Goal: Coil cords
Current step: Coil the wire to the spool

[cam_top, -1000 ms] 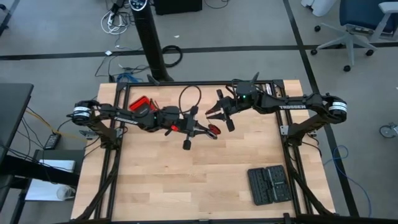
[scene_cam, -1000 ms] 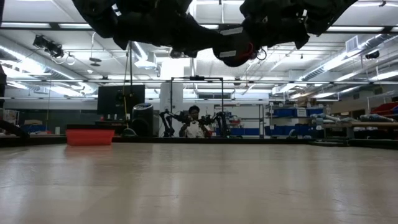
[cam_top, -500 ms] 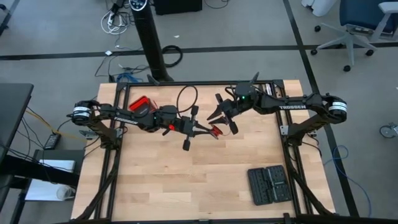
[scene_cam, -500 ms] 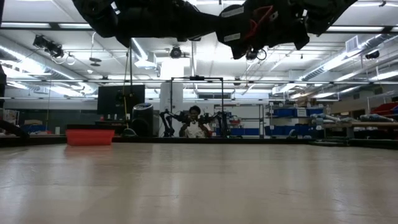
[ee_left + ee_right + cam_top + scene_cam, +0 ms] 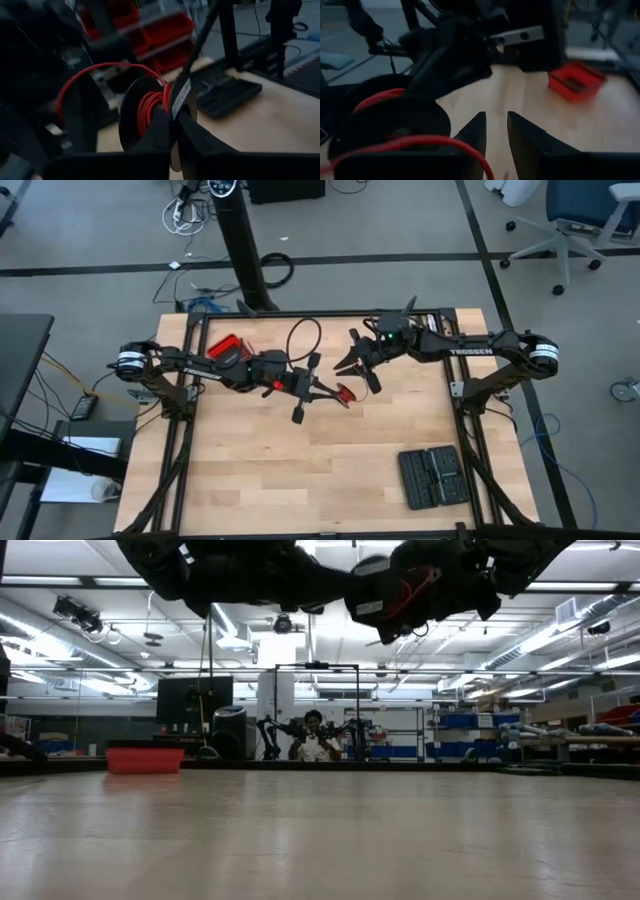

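Wooden tabletop mid-coil: left gripper clamps black round spool above it, thin red wire wound on. Right gripper just beside spool, fingers part-open, wire running through. Keep tension even, feed slowly.

The wire is bright red, wound on a black spool bearing a white label. The tabletop is pale wood grain; the box red; the case dark grey.
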